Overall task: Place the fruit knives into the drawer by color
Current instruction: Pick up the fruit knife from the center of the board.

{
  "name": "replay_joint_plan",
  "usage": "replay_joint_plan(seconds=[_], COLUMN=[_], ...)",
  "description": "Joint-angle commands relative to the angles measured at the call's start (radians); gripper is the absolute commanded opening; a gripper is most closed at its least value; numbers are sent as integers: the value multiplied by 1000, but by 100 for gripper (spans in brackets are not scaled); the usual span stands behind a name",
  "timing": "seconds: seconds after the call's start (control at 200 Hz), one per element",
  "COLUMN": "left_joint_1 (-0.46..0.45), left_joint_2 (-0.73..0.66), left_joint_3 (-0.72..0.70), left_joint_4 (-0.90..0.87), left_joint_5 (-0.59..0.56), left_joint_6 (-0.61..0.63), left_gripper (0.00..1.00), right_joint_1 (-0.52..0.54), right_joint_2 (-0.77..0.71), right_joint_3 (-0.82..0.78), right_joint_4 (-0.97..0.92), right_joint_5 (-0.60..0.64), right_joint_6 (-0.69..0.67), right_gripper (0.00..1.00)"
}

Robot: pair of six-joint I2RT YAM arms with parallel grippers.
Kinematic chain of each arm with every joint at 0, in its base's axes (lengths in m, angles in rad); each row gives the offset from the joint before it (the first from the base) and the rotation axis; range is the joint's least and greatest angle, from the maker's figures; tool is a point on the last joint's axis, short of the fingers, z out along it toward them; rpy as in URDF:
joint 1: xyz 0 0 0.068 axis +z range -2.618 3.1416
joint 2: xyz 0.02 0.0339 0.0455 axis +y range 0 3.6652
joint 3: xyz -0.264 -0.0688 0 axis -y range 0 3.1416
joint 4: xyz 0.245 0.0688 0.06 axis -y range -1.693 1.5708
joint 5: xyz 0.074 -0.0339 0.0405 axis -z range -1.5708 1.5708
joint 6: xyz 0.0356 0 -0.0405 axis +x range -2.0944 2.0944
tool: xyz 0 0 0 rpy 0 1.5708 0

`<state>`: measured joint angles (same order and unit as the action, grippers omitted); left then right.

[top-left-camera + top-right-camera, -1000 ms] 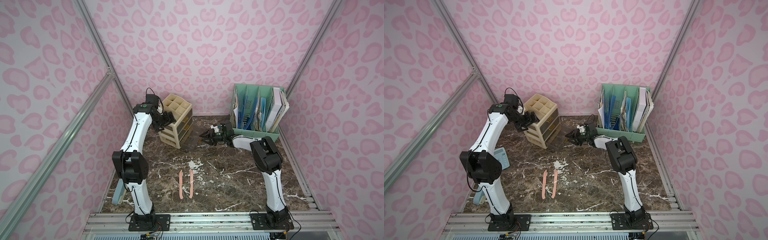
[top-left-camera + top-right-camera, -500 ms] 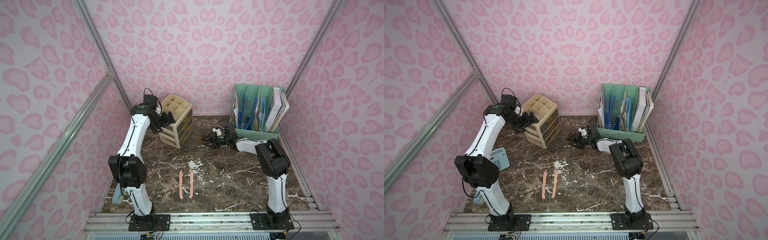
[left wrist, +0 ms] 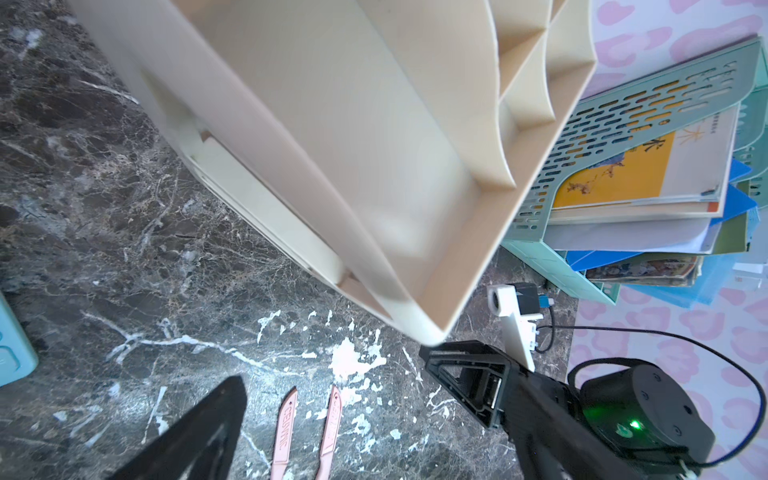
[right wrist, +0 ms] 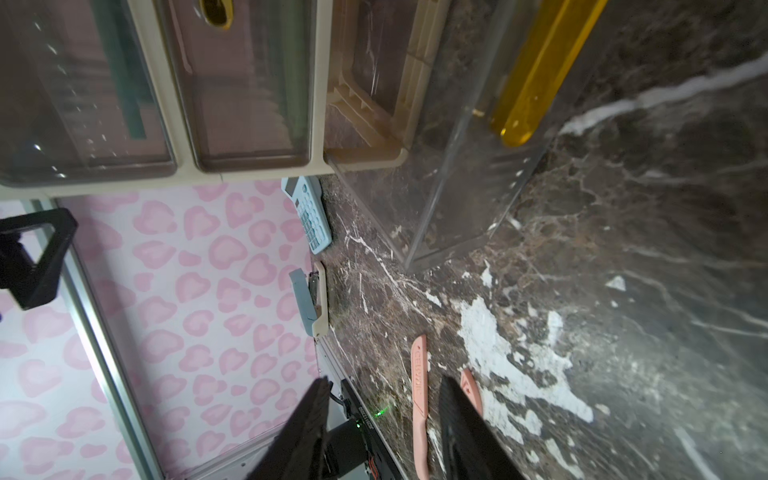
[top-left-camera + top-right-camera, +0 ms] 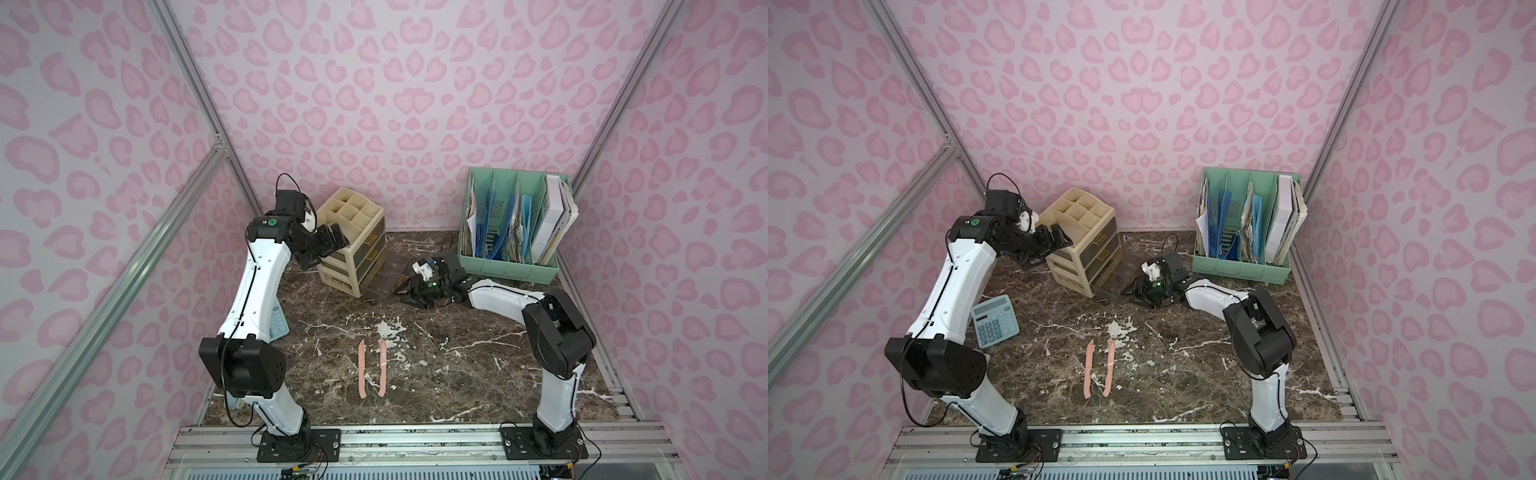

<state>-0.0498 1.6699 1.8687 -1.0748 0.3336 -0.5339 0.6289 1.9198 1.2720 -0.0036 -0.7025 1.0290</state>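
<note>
Pink heart-print walls closed in a dark marble desk (image 5: 478, 374). Two salmon pink knives, one (image 5: 362, 368) just beside the other (image 5: 382, 368), lay on its bare middle, nearer the front edge than the back. They were parallel and not touching. Their long axes ran front to back, with the pointed tips toward the back edge and the handles toward the front.

A cream drawer unit (image 5: 353, 249) stood by the back edge, toward the back left corner. Its clear bottom drawer (image 5: 384, 278) was pulled out onto the desk.

The left gripper (image 5: 328, 243) hung high beside the unit's upper left side, with its jaws spread wide and nothing between them. The right gripper (image 5: 409, 293) sat low just off the front of the pulled-out drawer. Its jaws were partly parted and also empty, as the right wrist view showed (image 4: 384, 382).

From both grippers the knives lay toward the front edge. The right gripper looked the nearer and lower of the two. A pick would likely need its jaws turned across the knife's front-to-back length, closing from the sides.

No green or teal knife lay on the open desk.
</note>
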Motion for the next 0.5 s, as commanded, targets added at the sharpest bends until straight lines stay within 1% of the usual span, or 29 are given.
replay_joint_plan(seconds=[0.0,0.245,0.255,0.345,0.395,0.495], left_joint_1=[1,-5,-4,-10,-13,-22], left_joint_2=[-53,-193,-198,-245,-272,-331], left_joint_3=[-49,-177,-182,-231,-258,-319], left_joint_4=[10,16,15,14,13,8], left_joint_5=[22,32,33,30,33,30], left_joint_6=[-16,-28,-28,-27,-28,-28], left_gripper=[99,99,99,99,99,99], right_joint_1=[42,185,191,258,292,350], right_joint_2=[-28,-66,-67,-68,-65,-44], right_joint_3=[12,81,108,147,160,194], right_joint_4=[-163,-450,-459,-542,-573,-644], right_joint_5=[86,305,313,398,432,496], right_joint_6=[-92,-166,-168,-166,-163,-144], right_gripper=[47,51,51,52,54,54])
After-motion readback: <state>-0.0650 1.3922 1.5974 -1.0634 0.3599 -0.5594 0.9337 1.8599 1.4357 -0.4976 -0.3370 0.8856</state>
